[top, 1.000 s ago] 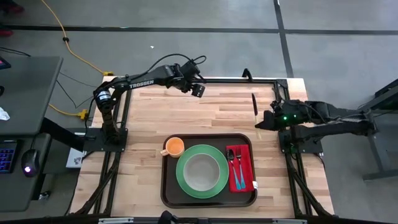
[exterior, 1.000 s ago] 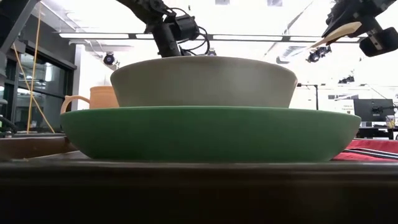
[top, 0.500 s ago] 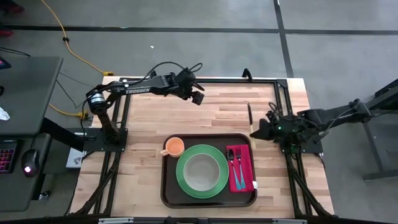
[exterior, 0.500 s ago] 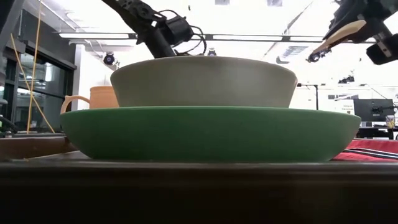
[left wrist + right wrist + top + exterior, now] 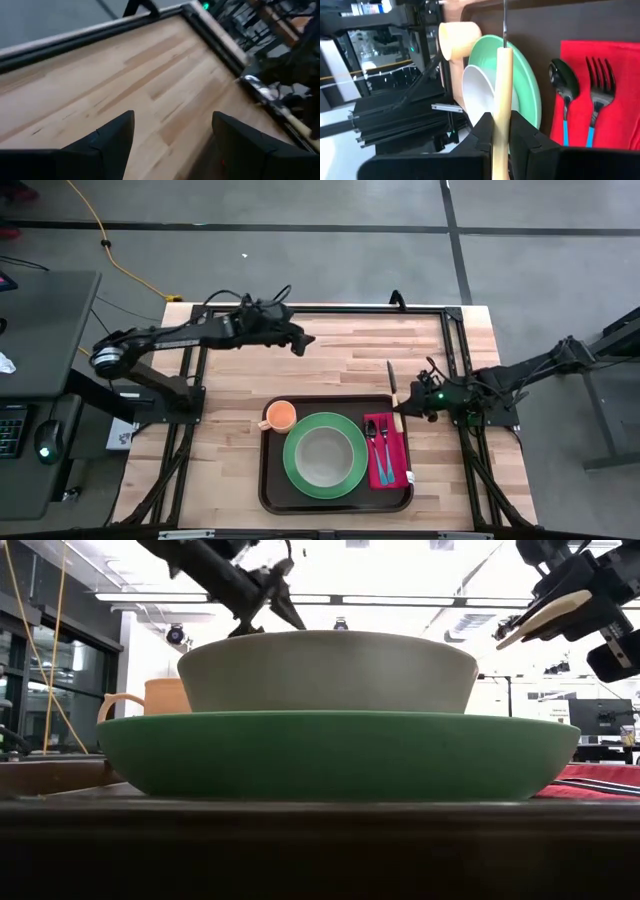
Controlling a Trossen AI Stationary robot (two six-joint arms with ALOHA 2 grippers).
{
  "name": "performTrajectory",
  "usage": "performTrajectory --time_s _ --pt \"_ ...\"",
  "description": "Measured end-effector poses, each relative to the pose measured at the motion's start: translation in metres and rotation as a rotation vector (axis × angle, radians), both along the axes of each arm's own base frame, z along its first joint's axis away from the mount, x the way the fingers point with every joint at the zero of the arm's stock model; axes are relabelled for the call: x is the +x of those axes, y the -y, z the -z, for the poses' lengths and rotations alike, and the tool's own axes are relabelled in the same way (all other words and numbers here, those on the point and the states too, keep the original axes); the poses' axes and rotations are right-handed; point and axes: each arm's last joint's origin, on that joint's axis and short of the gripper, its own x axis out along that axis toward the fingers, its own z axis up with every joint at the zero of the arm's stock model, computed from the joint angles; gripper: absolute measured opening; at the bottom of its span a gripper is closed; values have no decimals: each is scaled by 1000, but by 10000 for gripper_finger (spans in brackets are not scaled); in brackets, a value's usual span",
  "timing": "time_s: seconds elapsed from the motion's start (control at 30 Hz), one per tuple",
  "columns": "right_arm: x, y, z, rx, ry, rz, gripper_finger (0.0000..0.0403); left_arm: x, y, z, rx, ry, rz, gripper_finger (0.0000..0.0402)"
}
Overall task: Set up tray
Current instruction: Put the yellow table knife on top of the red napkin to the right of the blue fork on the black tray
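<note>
Four views, one after another:
High view: we see the tray [image 5: 272, 480], big, dark brown, with round corners, near the front edge of the desk [image 5: 330, 365]. On it sit an orange cup [image 5: 280, 416], a green plate [image 5: 325, 455] with a bowl [image 5: 325, 452], and a red napkin [image 5: 386, 450].
Low view: the tray rim [image 5: 50, 775] looks stiff and smooth. We think it is slippery, so grab the rim.
Left wrist view: left jaws [image 5: 172, 132] are wide apart, holding nothing, over bare desk.
Right wrist view: right jaws [image 5: 501, 131] are clenched on a knife [image 5: 503, 95], by the tray's right side.
</note>
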Motion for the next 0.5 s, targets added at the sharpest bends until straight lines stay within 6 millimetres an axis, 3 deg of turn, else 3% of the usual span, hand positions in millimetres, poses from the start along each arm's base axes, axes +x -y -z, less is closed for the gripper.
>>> performTrajectory --time_s 0.2,0.5 --pt "2 -9 6 -10 -44 -47 13 -8 28 -11 61 82 29 294" --pt "4 -23 13 -8 -98 -115 13 -3 64 4 75 137 101 294"
